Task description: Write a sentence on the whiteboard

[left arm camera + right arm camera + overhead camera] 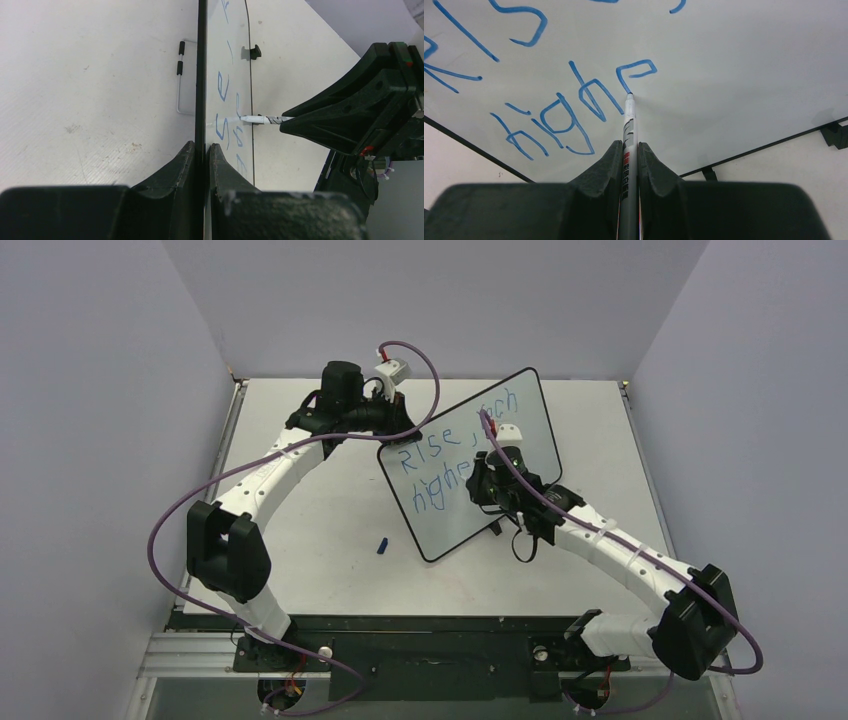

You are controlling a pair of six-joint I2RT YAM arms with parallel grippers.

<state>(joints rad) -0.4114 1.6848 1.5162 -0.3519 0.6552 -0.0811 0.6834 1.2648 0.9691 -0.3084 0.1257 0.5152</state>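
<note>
Toward the far middle of the table [300,490], the whiteboard [447,525] stands tilted on its edge, its left rim pinched between the jaws of the left gripper [202,148]; it looks light, stiff and glossy-slick, so the thin black frame seems the sound place to hold, firmly enough that pen pressure cannot swing it. The right gripper [630,149] is clamped on the marker [629,112], whose tip touches the board at the rightmost letter of the sentence [584,87], on its lower line.
</note>
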